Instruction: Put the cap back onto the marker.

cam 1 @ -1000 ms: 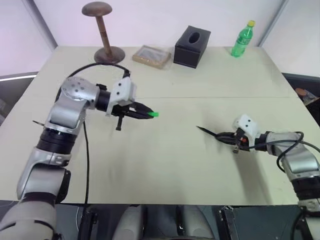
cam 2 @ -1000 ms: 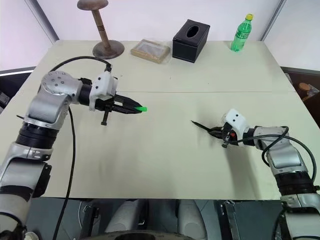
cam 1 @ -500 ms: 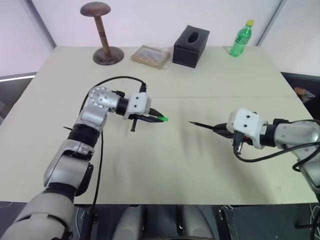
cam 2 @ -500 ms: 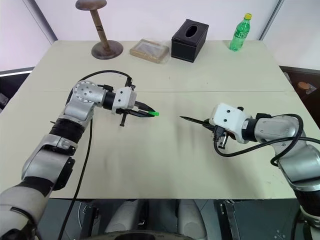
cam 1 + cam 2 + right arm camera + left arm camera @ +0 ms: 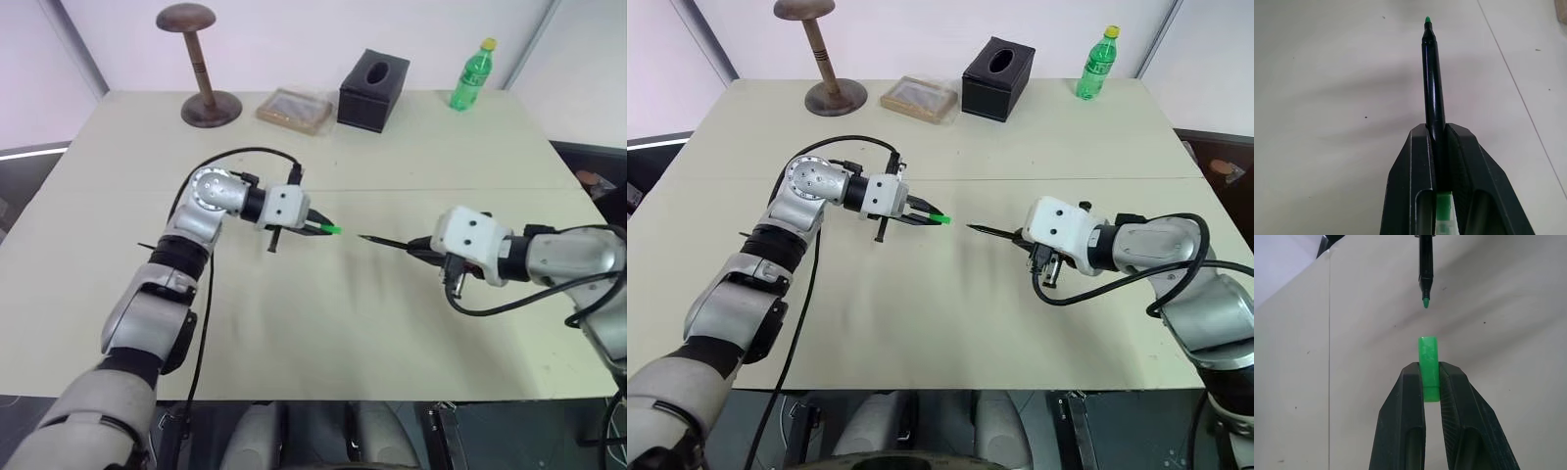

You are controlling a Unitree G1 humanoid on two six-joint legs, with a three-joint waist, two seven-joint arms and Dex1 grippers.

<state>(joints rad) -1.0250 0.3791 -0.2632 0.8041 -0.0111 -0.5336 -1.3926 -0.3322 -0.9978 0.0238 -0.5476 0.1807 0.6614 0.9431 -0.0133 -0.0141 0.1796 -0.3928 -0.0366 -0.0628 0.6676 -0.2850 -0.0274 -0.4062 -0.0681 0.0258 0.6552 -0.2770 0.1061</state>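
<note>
The bright green cap (image 5: 1428, 360) sticks out from between the black fingers of my left gripper (image 5: 315, 226), which is shut on it above the middle of the table. My right gripper (image 5: 423, 249) is shut on the thin black marker (image 5: 1432, 78), whose green tip (image 5: 1425, 302) points left toward the cap. A small gap separates the marker's tip from the cap's open end, and the two are roughly in line. In the right eye view the cap (image 5: 940, 218) and the marker (image 5: 991, 232) face each other the same way.
Along the table's far edge stand a wooden hat stand (image 5: 201, 64), a flat tan packet (image 5: 296, 109), a black tissue box (image 5: 373, 91) and a green bottle (image 5: 471, 76). A black cable (image 5: 230, 162) loops over my left arm.
Both grippers have come toward each other above the table's middle. The left one brought the cap rightward, the right one lifted the marker up and leftward, so the gap has shrunk.
</note>
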